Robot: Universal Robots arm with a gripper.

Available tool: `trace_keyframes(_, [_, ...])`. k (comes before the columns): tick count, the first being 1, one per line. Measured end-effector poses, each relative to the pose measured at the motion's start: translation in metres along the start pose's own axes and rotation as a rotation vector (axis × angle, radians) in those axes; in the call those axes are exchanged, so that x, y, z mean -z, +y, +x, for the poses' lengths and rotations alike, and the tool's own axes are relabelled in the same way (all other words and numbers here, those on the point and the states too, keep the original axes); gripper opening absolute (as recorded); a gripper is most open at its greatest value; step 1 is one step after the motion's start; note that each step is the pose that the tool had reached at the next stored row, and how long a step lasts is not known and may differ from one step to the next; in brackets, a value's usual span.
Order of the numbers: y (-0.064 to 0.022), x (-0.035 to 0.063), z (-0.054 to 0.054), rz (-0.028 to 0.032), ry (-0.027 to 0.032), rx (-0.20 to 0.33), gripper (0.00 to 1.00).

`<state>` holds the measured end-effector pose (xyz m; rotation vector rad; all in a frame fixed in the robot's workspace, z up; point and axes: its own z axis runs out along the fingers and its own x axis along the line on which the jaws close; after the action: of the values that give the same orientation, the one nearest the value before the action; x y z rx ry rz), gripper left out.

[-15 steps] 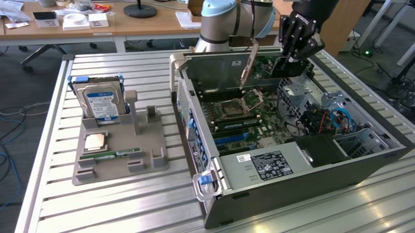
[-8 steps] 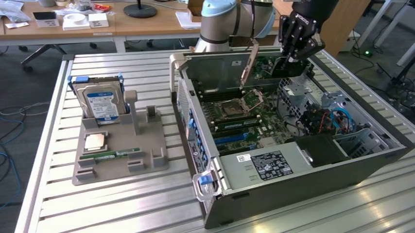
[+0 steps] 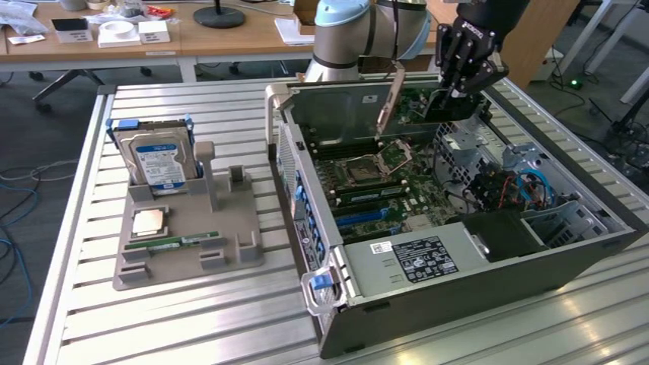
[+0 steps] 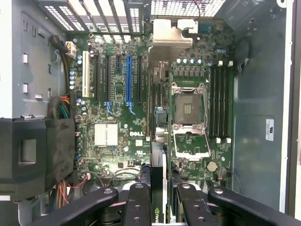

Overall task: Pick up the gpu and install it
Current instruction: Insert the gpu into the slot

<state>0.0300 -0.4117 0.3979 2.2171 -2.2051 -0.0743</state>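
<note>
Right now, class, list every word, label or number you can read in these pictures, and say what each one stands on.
"DELL": on the motherboard.
Label on the hard drive: too blurred.
The black label on the computer case: too small.
The white sticker inside that case: too small.
Print on the gpu in the tool: cut off, unreadable.

A robotics lab in an office: a robot arm (image 3: 357, 30) over an open computer case (image 3: 487, 281) on a slatted metal tabletop (image 3: 182, 319), wooden desks (image 3: 233, 42) at the far side, cables (image 3: 26, 179) across the floor (image 3: 56, 133).
</note>
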Motion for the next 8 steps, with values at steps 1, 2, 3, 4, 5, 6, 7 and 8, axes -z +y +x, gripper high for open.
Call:
trace_keyframes(1, [0.0, 0.0, 0.0, -0.0002, 0.0003, 0.007, 0.26])
trace_keyframes(2, [0.0, 0.0, 0.0, -0.0004, 0.0007, 0.015, 0.26])
trace_keyframes(3, [0.0, 0.0, 0.0, -0.0006, 0.001, 0.024, 0.26])
trace_keyframes(4, [0.0, 0.0, 0.0, -0.0008, 0.0014, 0.033, 0.26])
trace_keyframes(5, [0.0, 0.0, 0.0, -0.001, 0.0018, 0.042, 0.26])
trace_keyframes(6, [0.0, 0.0, 0.0, -0.0012, 0.0021, 0.049, 0.26])
trace_keyframes(7, [0.0, 0.0, 0.0, -0.0013, 0.0023, 0.053, 0.26])
trace_keyframes(8, [0.0, 0.0, 0.0, -0.0013, 0.0024, 0.054, 0.26])
